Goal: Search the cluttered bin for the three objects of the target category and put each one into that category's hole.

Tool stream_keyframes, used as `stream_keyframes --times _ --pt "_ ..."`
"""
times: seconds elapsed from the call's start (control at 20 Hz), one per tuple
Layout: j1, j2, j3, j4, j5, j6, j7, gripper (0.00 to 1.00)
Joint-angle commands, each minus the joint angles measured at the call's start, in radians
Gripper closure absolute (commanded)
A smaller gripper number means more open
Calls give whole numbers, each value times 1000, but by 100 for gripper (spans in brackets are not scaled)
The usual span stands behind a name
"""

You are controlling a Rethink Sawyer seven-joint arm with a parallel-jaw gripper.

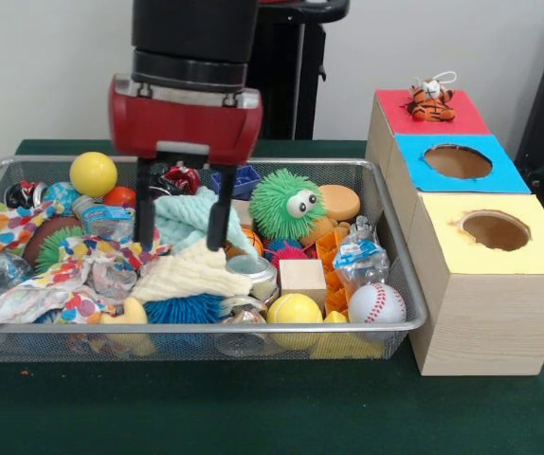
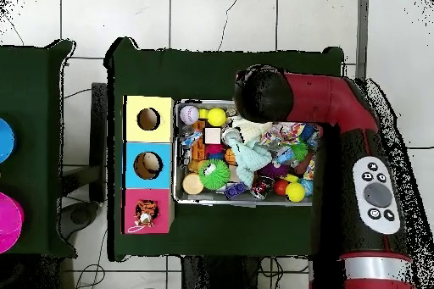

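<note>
Searching is the step in hand, judged from how things lie: one of the three objects already sits at the red box, and two are left in the cluttered bin.

Starting at the left of the front view, the bin's left half holds a smooth yellow ball near the back rim and a polka-dot cloth spread over the clutter. Next comes the claw, hanging over the left-middle of the bin with its two black fingers spread apart and nothing between them; the tips hover well above a pale cream cloth and a mint cloth. Just below that, near the front rim, the blue spiky puffball lies half buried under the cream cloth. Right of the claw, the green spiky puffball sits on top of the heap, eyes showing, clear of the fingers. Further right are a wooden cube and a white baseball, neither wanted.

Off the bin, on the bench, the tiger plush rests on the red-topped box, over where the hole should be; whether it has dropped in I cannot tell.

The next move probably calls for shifting right to straddle the exposed green puffball, or clearing cloth to free the blue one.
</note>
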Motion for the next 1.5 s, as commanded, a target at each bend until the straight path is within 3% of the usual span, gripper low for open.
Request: stream_keyframes --times 0.05,0.55,0.75,1.5 --pt "-73 89 93 -11 -94 55 -277 0" --pt "-107 102 117 44 -143 24 -215 0" --pt "-113 109 112 87 -113 73 -157 0" --pt "-135 90 151 153 -89 26 -121 0"
